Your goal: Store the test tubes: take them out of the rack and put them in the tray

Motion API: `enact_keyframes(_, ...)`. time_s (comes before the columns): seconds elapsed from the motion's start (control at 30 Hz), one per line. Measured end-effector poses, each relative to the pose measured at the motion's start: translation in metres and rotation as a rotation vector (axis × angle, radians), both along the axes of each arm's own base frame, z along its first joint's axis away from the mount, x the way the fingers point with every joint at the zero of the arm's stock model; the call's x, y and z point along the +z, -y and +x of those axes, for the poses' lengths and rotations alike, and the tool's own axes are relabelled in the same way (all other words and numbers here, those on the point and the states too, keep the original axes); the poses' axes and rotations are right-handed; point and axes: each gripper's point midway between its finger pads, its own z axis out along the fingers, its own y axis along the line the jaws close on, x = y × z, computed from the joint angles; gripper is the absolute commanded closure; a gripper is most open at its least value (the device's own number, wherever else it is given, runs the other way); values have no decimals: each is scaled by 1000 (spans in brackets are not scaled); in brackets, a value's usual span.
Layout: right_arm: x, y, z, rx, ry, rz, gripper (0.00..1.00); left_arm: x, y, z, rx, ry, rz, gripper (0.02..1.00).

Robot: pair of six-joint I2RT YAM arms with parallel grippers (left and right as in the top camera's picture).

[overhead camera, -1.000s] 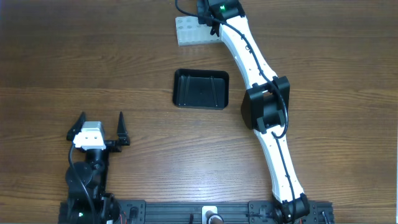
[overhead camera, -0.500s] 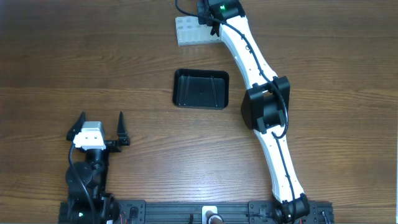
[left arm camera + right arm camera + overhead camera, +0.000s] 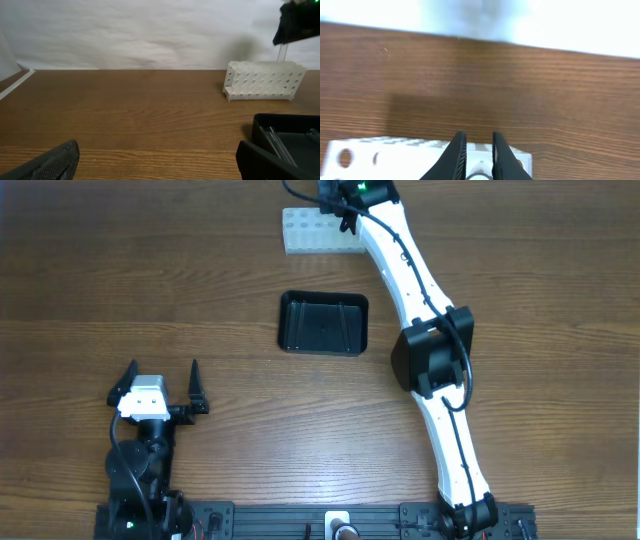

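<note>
Brown wooden table [image 3: 150, 280], white rack [image 3: 310, 232] near its far edge, black tray [image 3: 284, 325] mid-table.

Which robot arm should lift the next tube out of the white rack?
The right one. Its end effector is over the rack, shut on a test tube. The left end effector rests open near its base, far from the rack.

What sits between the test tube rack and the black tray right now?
Nothing: in the top view the stretch of table between the rack and the tray is bare wood.
</note>
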Motion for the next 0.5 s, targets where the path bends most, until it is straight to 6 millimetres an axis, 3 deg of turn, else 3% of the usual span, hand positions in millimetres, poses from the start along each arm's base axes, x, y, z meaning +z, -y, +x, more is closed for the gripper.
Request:
enact_keyframes(0.37, 71, 8, -20, 0, 61, 25, 930, 0, 0, 0, 0, 0, 0, 23)
enact_keyframes(0.5, 84, 14, -37, 0, 32, 14, 936, 0, 0, 0, 0, 0, 0, 20)
